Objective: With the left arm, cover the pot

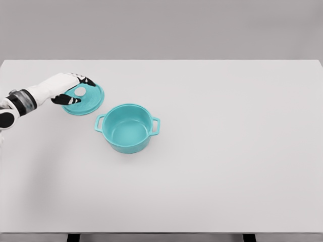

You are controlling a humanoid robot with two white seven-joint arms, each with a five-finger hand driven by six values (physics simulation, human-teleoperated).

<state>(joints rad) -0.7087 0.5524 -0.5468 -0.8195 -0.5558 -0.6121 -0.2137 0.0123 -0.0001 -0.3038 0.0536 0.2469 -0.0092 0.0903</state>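
A teal pot with two side handles stands uncovered on the white table, left of the middle. Its teal lid with a white knob is up and to the left of the pot. My left hand comes in from the left edge and has its fingers open around the knob, thumb below and fingers above. I cannot tell whether the lid rests on the table or is slightly raised. The lid is apart from the pot's rim.
The white table spans almost the whole view, with its front edge near the bottom and its far edge against a grey wall. Two dark table legs show at the bottom edge.
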